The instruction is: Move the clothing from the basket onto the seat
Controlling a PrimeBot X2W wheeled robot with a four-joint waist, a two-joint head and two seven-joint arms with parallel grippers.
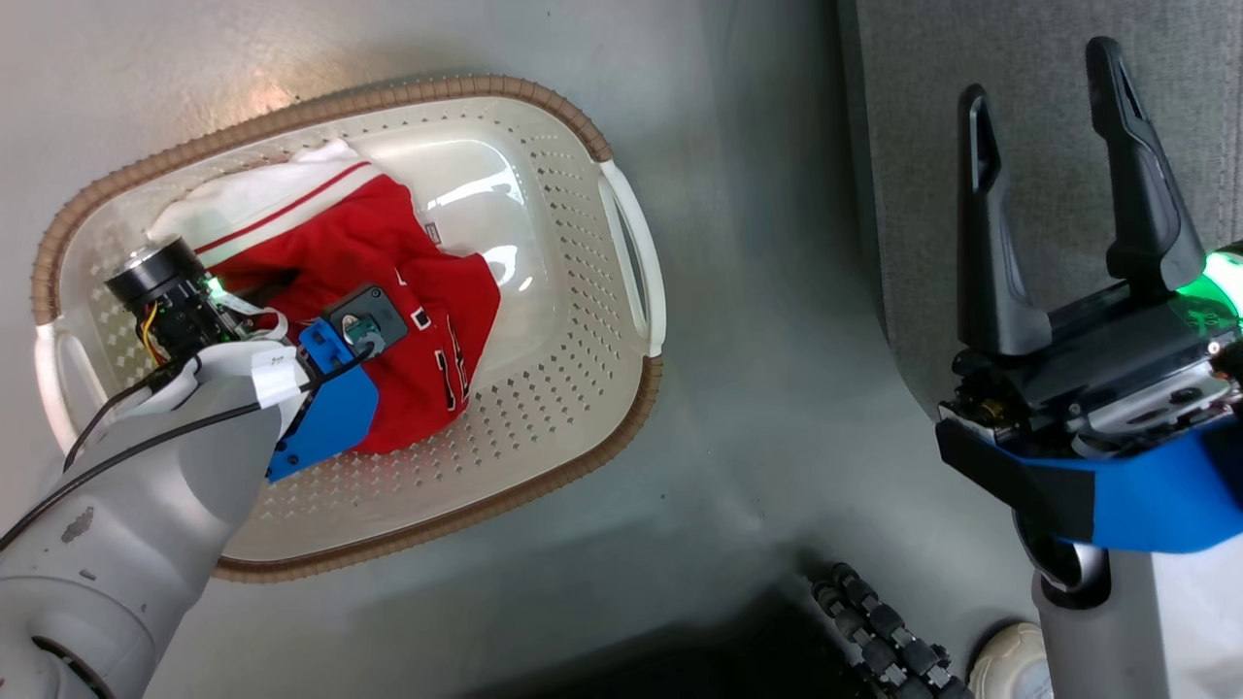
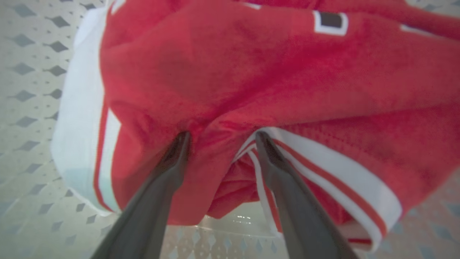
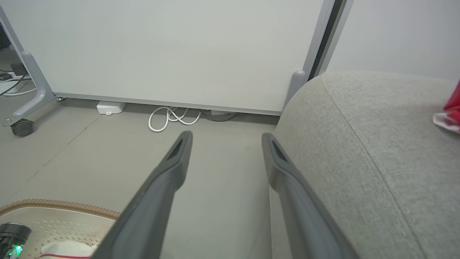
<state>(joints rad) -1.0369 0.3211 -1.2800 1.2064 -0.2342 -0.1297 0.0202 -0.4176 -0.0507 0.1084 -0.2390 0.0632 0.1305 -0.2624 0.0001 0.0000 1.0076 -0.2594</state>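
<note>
The clothing — a rumpled red jersey with white panels — lies in the basket, which stands on the grey floor just beside the seat. The left gripper reaches into the basket, jaws spread wide, fingertips pressing the red fabric, a fold bulging between them unpinched. The right gripper hangs released and empty at the seat's edge — apart from the basket.

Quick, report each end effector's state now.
Left end effector: open, tips in the red clothing.
Right end effector: open, holding nothing.
</note>
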